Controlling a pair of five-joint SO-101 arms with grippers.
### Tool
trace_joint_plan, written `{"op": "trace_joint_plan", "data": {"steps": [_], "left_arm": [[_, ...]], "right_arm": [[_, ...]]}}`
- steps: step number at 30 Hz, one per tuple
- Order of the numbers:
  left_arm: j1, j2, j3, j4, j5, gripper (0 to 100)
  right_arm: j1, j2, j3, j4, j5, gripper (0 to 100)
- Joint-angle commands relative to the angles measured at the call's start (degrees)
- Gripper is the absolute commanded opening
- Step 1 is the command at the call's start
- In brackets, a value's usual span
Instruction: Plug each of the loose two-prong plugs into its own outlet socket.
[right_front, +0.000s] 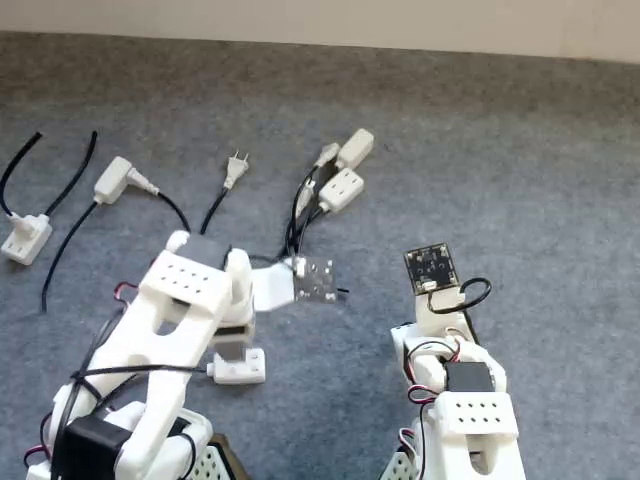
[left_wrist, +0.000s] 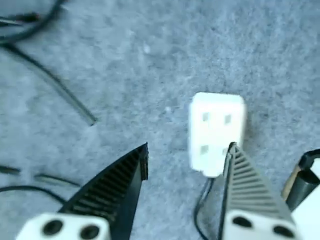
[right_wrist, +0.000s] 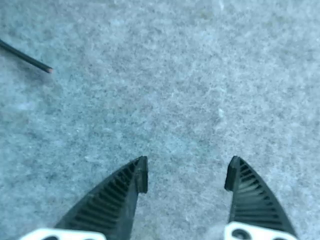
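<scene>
Slotted white socket block (left_wrist: 217, 125), black cord (left_wrist: 201, 202), left tool (left_wrist: 188, 150) apart, right tool (right_wrist: 187, 162) apart

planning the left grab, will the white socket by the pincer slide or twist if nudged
Probably slides: the socket is a small plastic block lying flat on carpet. Likely swivels rather than going straight, since its thin cord trails from one end. It looks rigid, so the open left pincer should not deform it.
</scene>
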Motion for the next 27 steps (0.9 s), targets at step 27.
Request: {"op": "trace_joint_plan", "data": {"steps": [27], "left_arm": [[-16.8,87.4,-114.1,4.9,40.4,24]], "right_arm": [[-0.6,-0.8,-0.1,-1.1,0.6,25.2]]}}
